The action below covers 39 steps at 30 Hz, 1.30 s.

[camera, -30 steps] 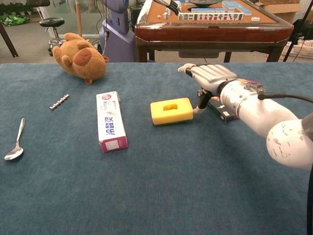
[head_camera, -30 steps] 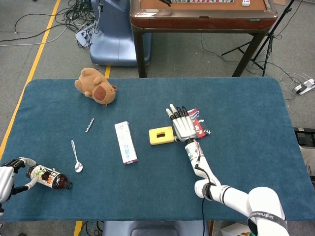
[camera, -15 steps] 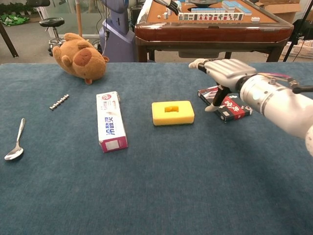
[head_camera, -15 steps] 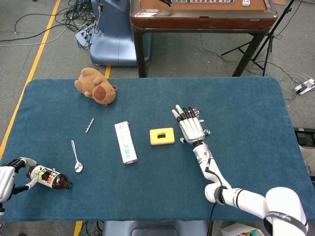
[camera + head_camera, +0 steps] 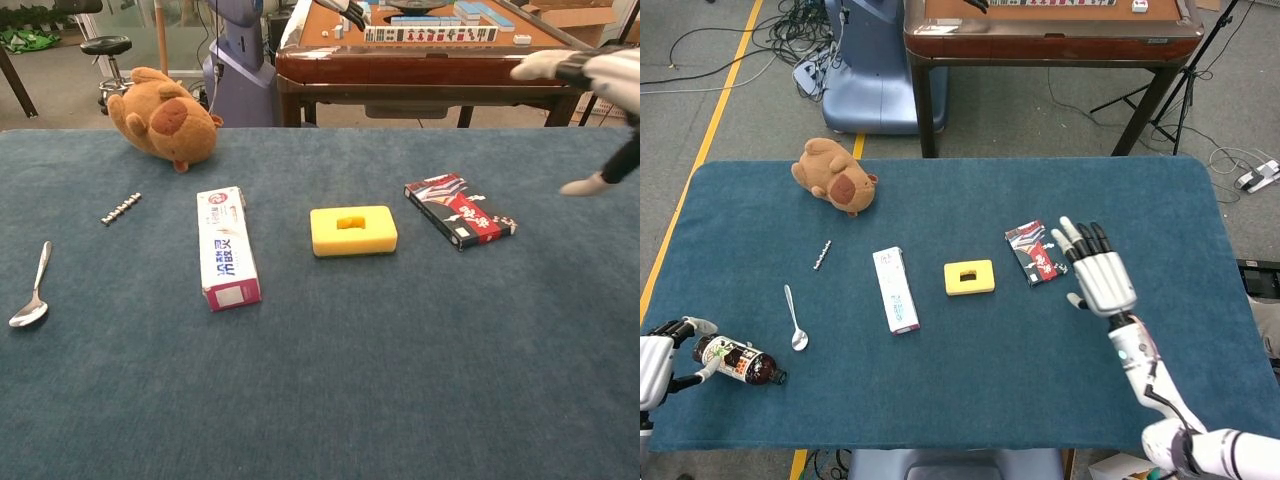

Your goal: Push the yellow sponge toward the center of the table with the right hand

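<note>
Right hand [image 5: 1101, 277] palm-down, fingers spread, empty, well right of yellow sponge [image 5: 969, 277]; left hand [image 5: 660, 352] fingers curled round bottle [image 5: 736, 361].

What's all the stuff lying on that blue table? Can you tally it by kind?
Soft toy: 1, plush bear
Metal items: 2, spoon, bit
Boxes/packs: 2, toothpaste box, red pack
Sponge: 1, yellow sponge
Bottle: 0, bottle held in left hand
Total: 6

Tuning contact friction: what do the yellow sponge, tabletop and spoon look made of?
Yellow sponge: soft foam, matte, rounded edges, small hollow on top. Table: blue cloth, carpet-like, a fuzzy nap without glare. Spoon: probably polished metal, silver with bright highlights; plated plastic cannot be ruled out.
</note>
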Each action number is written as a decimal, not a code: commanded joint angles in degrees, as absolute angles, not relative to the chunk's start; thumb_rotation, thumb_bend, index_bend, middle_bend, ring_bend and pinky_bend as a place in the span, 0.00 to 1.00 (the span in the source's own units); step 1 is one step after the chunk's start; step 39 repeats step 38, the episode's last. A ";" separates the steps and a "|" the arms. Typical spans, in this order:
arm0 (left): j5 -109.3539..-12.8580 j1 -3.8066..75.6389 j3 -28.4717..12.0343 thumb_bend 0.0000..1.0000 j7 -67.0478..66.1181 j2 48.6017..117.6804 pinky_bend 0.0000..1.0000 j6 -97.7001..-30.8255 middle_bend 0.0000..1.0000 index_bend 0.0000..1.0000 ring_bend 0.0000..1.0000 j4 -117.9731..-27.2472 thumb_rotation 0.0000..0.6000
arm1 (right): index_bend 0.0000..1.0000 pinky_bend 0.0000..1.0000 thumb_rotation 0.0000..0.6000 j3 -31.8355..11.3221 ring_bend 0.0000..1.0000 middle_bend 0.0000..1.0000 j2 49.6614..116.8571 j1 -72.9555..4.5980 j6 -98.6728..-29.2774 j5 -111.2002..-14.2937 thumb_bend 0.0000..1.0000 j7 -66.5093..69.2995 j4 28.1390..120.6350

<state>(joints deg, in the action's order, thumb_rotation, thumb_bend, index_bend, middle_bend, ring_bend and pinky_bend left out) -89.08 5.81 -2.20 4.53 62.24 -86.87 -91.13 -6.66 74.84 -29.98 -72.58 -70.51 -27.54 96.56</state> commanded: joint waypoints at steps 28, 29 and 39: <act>-91.66 5.36 -1.86 0.22 1.46 61.76 0.51 -89.36 0.46 0.44 0.44 -93.20 1.00 | 0.00 0.02 1.00 1.65 0.00 0.02 63.28 -2.98 -96.71 -83.38 0.00 -12.70 98.01; -91.78 5.33 -1.79 0.22 1.31 61.79 0.51 -89.40 0.46 0.44 0.44 -93.26 1.00 | 0.00 0.02 1.00 1.39 0.00 0.02 63.12 -2.94 -96.44 -83.41 0.00 -12.25 98.05; -91.13 4.90 -1.44 0.22 1.06 61.71 0.51 -89.10 0.46 0.44 0.44 -93.02 1.00 | 0.00 0.02 1.00 0.13 0.00 0.02 63.02 -3.41 -93.40 -84.05 0.00 -11.69 97.91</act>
